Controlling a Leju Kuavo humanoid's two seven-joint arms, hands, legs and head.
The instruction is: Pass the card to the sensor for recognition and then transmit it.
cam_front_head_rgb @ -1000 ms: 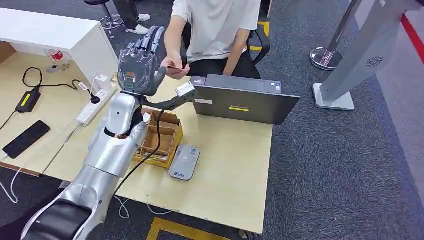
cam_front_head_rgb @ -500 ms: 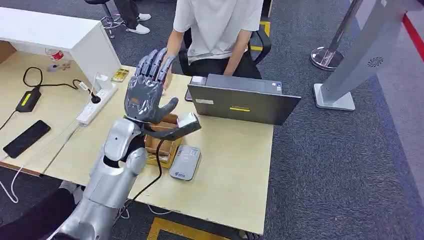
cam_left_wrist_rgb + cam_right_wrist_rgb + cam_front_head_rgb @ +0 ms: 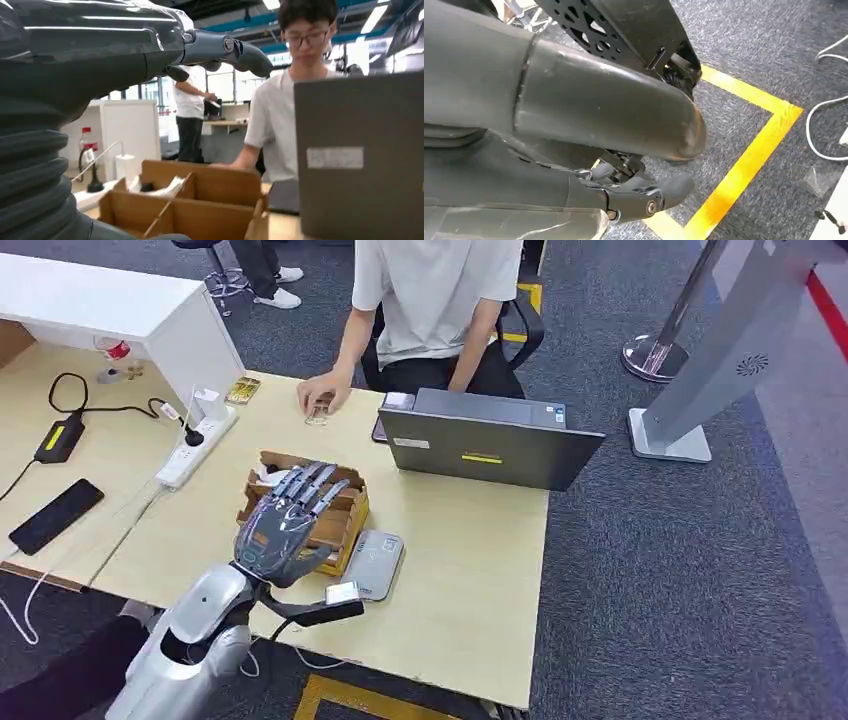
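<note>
My left hand hovers open, fingers spread, over the near side of the cardboard box, holding nothing. In the left wrist view its fingers stick out above the box. The grey card sensor lies flat on the table just right of the box. A person's hand rests on the table beyond the box, with a small object at the fingertips; I cannot tell if it is the card. My right hand hangs above the floor, thumb and fingers showing.
A grey laptop stands open at the table's far side, its back towards me. A power strip, a charger and a black phone lie to the left. The seated person faces me. Yellow floor tape runs below.
The person took the card from my raised left hand and lowered their hand to the table. My left hand drew back and came down over the cardboard box.
</note>
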